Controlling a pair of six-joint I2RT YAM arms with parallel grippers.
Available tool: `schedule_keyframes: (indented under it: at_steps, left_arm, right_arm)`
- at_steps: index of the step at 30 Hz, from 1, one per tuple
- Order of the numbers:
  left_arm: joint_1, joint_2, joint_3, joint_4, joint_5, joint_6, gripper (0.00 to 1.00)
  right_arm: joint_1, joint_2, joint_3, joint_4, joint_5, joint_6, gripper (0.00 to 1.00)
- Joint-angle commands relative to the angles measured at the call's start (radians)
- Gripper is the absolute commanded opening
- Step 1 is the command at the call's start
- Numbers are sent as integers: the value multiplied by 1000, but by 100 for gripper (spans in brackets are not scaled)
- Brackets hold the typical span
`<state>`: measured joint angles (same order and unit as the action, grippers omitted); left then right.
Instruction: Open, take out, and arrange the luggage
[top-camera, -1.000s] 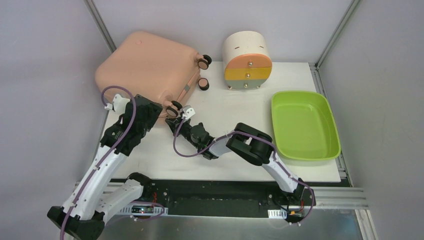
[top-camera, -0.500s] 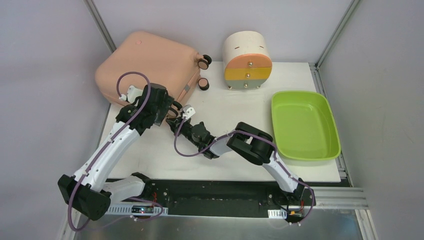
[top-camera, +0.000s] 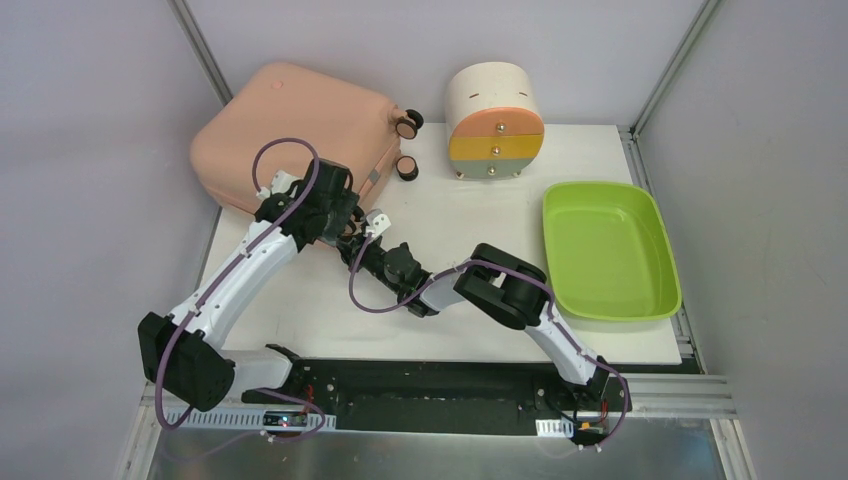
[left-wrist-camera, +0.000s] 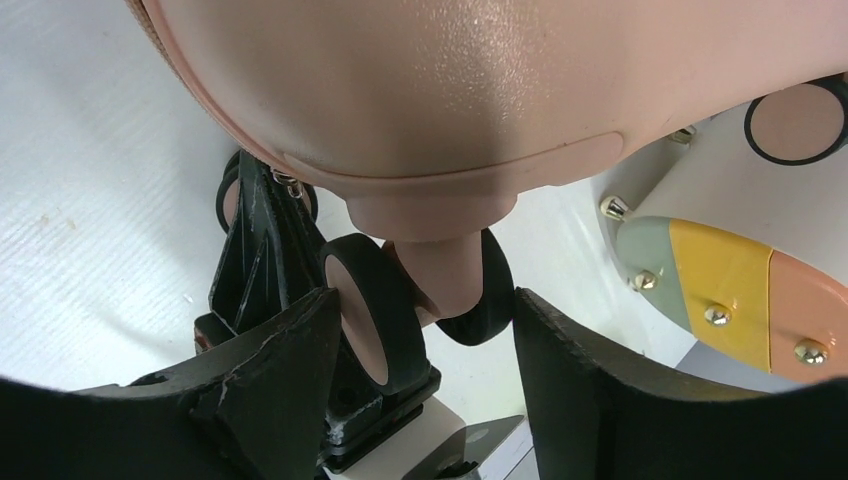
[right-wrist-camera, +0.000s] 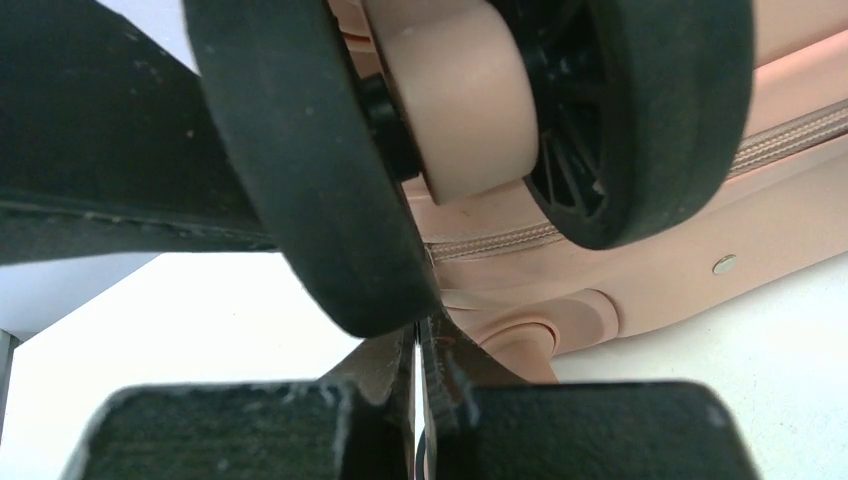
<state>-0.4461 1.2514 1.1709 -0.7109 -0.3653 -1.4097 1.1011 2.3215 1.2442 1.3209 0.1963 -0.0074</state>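
Your left arm (top-camera: 235, 285) is extended forward and to the right from its base, and the left gripper (top-camera: 345, 215) (left-wrist-camera: 420, 330) has its jaws standing apart. Your right arm (top-camera: 500, 290) is folded leftward, low over the table, with the right gripper (top-camera: 352, 243) (right-wrist-camera: 415, 400) closed, just beside the left one.

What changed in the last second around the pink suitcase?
The left gripper swung right along the near edge of the suitcase and now straddles its near wheel, jaws open, nothing gripped. The right gripper, suitcase, drawer unit and green tray stayed put.
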Motion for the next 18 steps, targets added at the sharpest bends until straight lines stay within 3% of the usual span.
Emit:
schedule_keyframes:
  at_steps: [1, 5, 8, 11, 15, 18]
  left_arm:
    - [-6, 8, 25, -17, 24, -49, 61]
    - [-5, 7, 21, -18, 26, -49, 52]
    - [0, 10, 19, -19, 27, -45, 67]
    - [10, 30, 17, -19, 33, -44, 73]
    - [27, 50, 11, -22, 73, -69, 71]
    - [28, 65, 20, -22, 84, -60, 61]
  right_arm:
    - [-32, -61, -9, 84, 44, 4, 0]
    - [-30, -60, -4, 84, 37, 4, 0]
    - [-29, -56, -2, 84, 38, 4, 0]
    - [-27, -53, -1, 84, 42, 4, 0]
    - [-24, -53, -5, 84, 48, 4, 0]
    - [-23, -53, -5, 84, 48, 4, 0]
